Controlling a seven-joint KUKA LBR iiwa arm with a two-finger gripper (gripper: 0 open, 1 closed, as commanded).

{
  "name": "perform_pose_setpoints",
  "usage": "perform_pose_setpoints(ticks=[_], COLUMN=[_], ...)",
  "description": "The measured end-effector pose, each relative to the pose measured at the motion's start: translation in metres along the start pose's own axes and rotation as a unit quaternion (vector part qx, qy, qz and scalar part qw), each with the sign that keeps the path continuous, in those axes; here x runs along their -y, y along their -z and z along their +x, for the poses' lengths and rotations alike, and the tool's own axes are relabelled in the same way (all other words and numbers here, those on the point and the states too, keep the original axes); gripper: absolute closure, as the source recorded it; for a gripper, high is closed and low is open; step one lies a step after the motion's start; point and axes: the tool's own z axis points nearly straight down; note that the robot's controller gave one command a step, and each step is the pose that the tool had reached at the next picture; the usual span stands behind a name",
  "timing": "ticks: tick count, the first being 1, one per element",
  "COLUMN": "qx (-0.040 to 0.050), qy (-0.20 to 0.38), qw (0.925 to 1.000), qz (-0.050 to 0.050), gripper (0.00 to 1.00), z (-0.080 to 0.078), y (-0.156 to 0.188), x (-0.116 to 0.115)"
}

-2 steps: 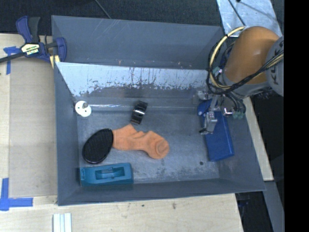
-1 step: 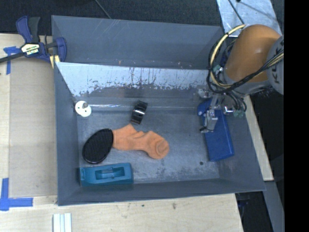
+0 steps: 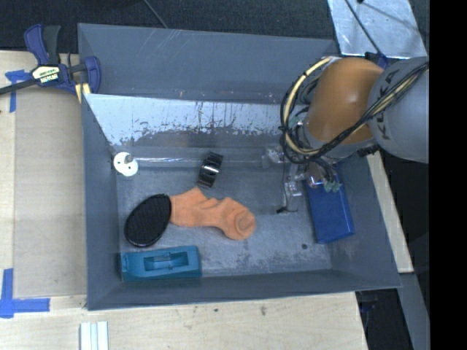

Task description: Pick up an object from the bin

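My gripper [image 3: 291, 194] hangs low over the bin floor at the right, below the arm's orange cover. A dark blue flat block [image 3: 332, 216] lies just to its right, against the bin's right wall. To its left, an orange sock-like cloth [image 3: 215, 215] lies on the floor, a short gap away. A small black clip [image 3: 210, 169] sits farther left and back. A clear tube [image 3: 175, 162] with a white round end [image 3: 125, 164] runs along the back wall toward the gripper.
A black oval brush [image 3: 148, 219] touches the orange cloth's left end. A teal rectangular box [image 3: 160, 263] lies at the front left. Bare floor stretches between the cloth and the gripper and along the front right.
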Motion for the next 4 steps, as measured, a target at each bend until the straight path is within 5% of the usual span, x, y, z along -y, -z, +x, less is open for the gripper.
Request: perform_pose_setpoints(ticks=[1,2,3,4], qx=[-0.0013,-0.0012,-0.001,0.0013], qy=[-0.023,0.085,-0.009,0.107], qw=[0.9997,0.9964,1.0,0.9942], qz=[-0.001,-0.001,-0.001,-0.001], gripper=[0.0,0.0,0.0,1.0], z=[0.002,0.013,0.022,0.015], y=[0.008,0.008,-0.017,-0.027], x=[-0.02,-0.061,-0.107,-0.12])
